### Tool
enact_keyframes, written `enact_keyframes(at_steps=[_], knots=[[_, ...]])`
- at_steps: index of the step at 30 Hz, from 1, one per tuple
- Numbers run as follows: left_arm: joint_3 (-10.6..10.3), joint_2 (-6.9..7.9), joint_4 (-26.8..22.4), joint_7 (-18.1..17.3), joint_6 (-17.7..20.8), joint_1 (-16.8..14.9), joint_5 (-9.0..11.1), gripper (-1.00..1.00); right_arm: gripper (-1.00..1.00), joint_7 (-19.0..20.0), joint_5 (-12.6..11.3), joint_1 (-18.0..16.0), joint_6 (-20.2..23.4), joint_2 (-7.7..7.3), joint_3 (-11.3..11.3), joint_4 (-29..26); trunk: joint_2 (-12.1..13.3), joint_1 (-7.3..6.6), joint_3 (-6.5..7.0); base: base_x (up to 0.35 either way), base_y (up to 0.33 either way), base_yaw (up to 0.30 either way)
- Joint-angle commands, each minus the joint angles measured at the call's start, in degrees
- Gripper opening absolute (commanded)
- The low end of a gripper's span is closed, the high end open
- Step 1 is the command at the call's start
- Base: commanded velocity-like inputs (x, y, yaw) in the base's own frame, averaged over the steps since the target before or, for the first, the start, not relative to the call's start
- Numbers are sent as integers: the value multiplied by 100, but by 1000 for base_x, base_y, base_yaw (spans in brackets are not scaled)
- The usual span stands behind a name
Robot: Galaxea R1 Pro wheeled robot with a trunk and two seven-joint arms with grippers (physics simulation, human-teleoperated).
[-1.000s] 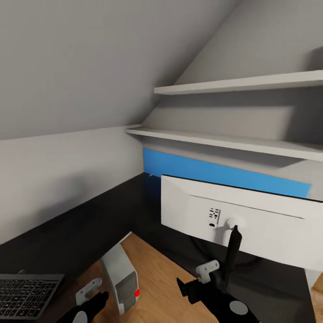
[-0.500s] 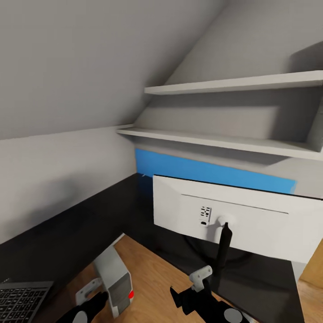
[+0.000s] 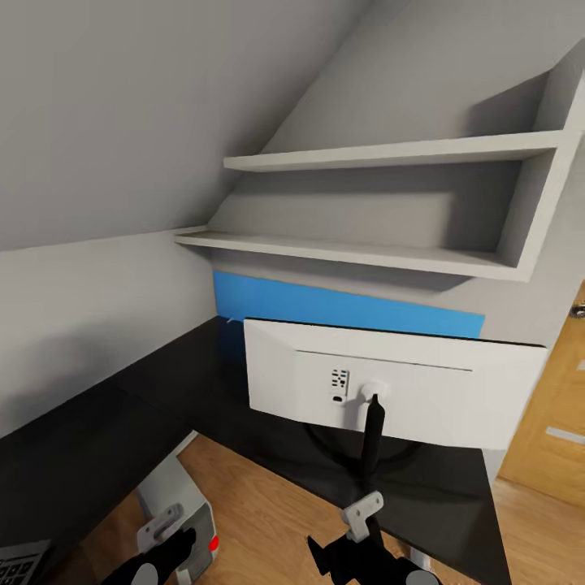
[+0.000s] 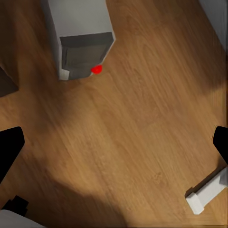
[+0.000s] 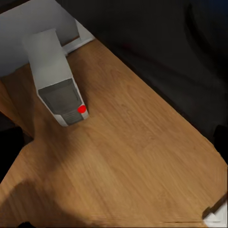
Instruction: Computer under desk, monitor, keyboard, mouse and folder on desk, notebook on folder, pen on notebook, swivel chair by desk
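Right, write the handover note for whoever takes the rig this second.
Left gripper and right gripper: low in the head view, holding nothing; open or shut is unclear.
Monitor stands on the black desk, white back toward the camera.
Computer sits on the wood floor beside the desk's inner corner.
A corner of the keyboard shows on the desk.
Left: mouse, folder, notebook, pen, chair, none confirmed from here.

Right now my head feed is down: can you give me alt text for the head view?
The monitor stands on the black desk with its white back toward the camera, in front of the desk's blue back panel and below two white wall shelves. Lower left, the computer sits on the wood floor.
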Motion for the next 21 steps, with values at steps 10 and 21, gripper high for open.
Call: enact_keyframes(at_steps=[10,21], knots=[[4,-3,-11,40,12,-3,49,100,100,-58,-33,91,-1,-127,85,-8,-11,3,-12,0,0,-93],[4,-2,-11,34,13,-3,45,100,100,-71,-7,99,-438,-132,-59,-8,-11,3,-12,0,69,-8]])
